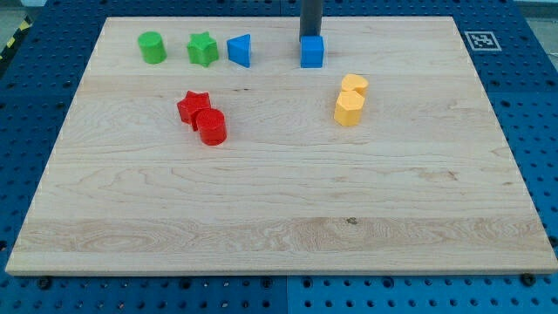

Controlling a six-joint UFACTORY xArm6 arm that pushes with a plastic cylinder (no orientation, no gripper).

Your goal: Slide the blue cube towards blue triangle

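One dark rod, my tip [310, 36] hidden just behind the glossy blue cube [312, 51], smooth blue triangle [240, 50] to its left, pale grained wooden board [279, 209] beneath.

Light falls bright and even over the wooden board [279, 201], with no hot glare on its grain. Shadows are short and soft: my rod's sits just beside the blue cube [312, 51], and the red cylinder [211, 127] casts a faint one at its base. Focus is sharp across the board; its edges look straight, narrowing toward the view's top.
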